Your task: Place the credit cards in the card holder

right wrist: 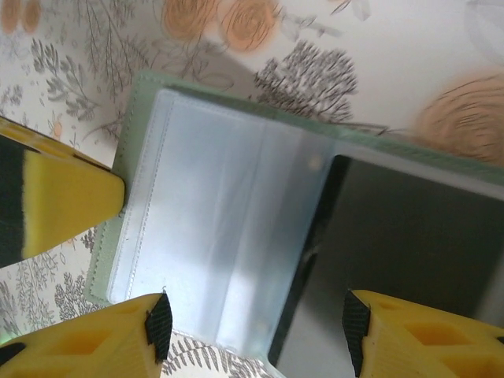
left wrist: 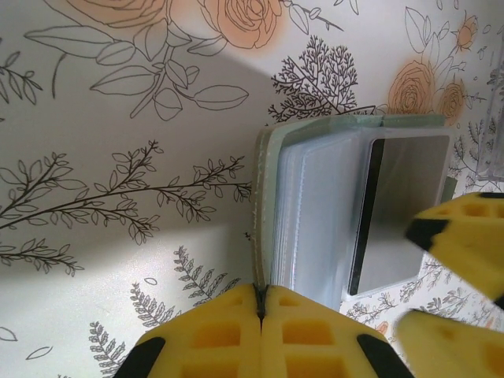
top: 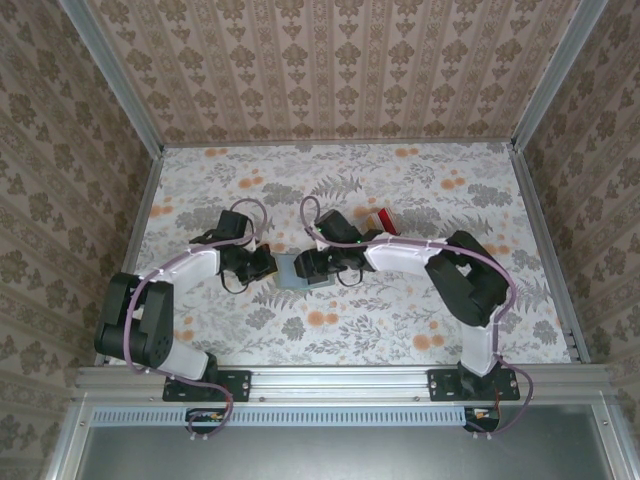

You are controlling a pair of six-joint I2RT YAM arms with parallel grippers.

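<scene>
sage grey-green soft card holder [left wrist: 272, 197] open on floral tabletop [left wrist: 118, 197] | my left tool [left wrist: 261, 293] pinches its cover edge | my right tool [right wrist: 253, 327] spread over clear sleeves [right wrist: 213, 220] | likely floppy, light, slick: grip stitched edge, not sleeves

I see damask-patterned brown walls [top: 330, 60] on three sides; floral-print tabletop [top: 440, 200] evenly lit, aluminium rail [top: 340, 378] along its near edge.

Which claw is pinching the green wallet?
The left gripper: its pads meet on the card holder's edge, while the right gripper's fingers stand apart over it.
</scene>
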